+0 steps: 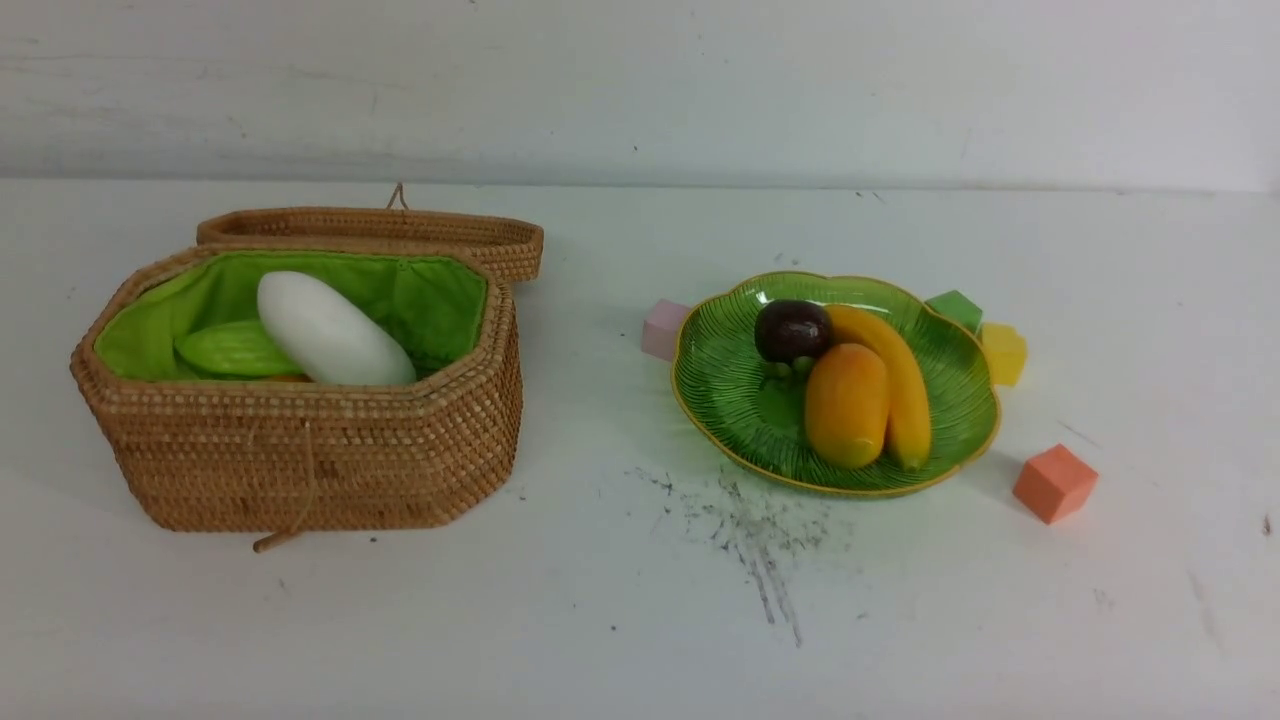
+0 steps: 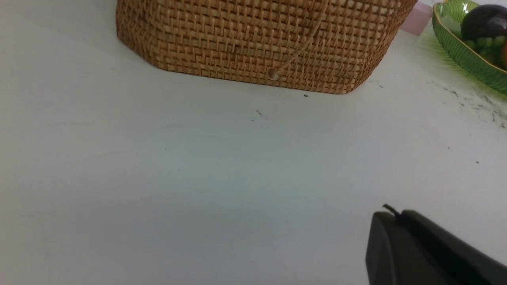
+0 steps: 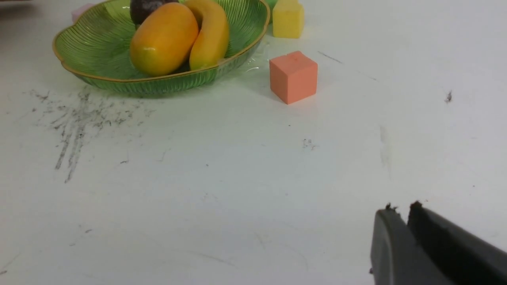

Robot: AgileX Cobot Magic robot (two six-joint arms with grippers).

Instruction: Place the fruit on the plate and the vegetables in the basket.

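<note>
The wicker basket (image 1: 300, 470) stands open at the left with the white radish (image 1: 330, 330) and light-green gourd (image 1: 235, 348) inside; a sliver of brown-orange potato (image 1: 285, 378) shows under them. On the green plate (image 1: 730, 390) at the right lie the mangosteen (image 1: 792, 330), mango (image 1: 846, 404) and banana (image 1: 895, 385). Neither arm shows in the front view. My left gripper (image 2: 390, 213) hangs shut and empty over bare table, short of the basket (image 2: 257, 39). My right gripper (image 3: 400, 209) holds nothing, its tips parted by a narrow slit, well back from the plate (image 3: 99, 75).
The basket's lid (image 1: 400, 232) lies folded back behind it. A pink cube (image 1: 664, 329), a green cube (image 1: 954, 309) and a yellow cube (image 1: 1003, 352) crowd the plate's rim; an orange cube (image 1: 1054, 483) sits to its right. Dark scuff marks (image 1: 750, 530) streak the table.
</note>
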